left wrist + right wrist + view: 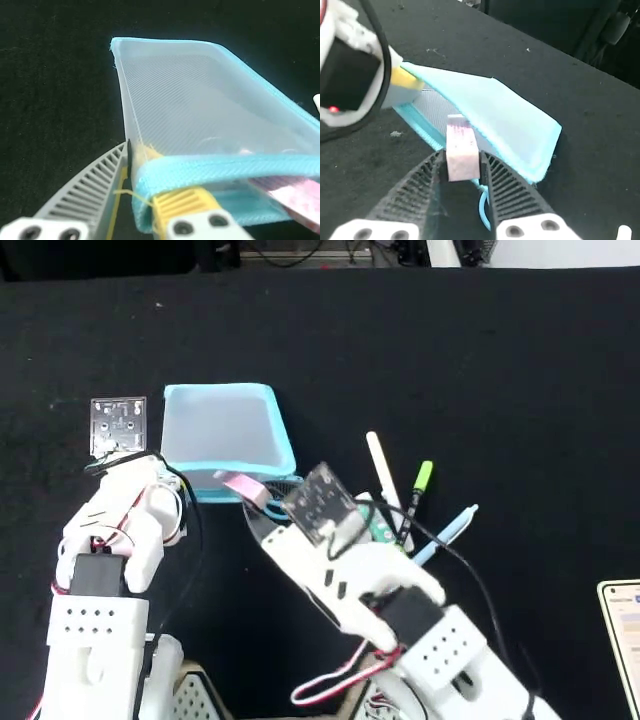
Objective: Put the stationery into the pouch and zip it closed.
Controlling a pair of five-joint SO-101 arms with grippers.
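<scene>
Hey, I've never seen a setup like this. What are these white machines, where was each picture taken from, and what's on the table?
These are two small white robot arms, left and right, at a black table. One picture looks down from above; the other two come from cameras on each arm's wrist. The left tool clamps the edge of a translucent pouch with turquoise edging. The right tool grips a small pink block, probably an eraser, near the pouch's opening. Beside the right arm lie a white pen, a green-capped marker and a light blue pen.
</scene>
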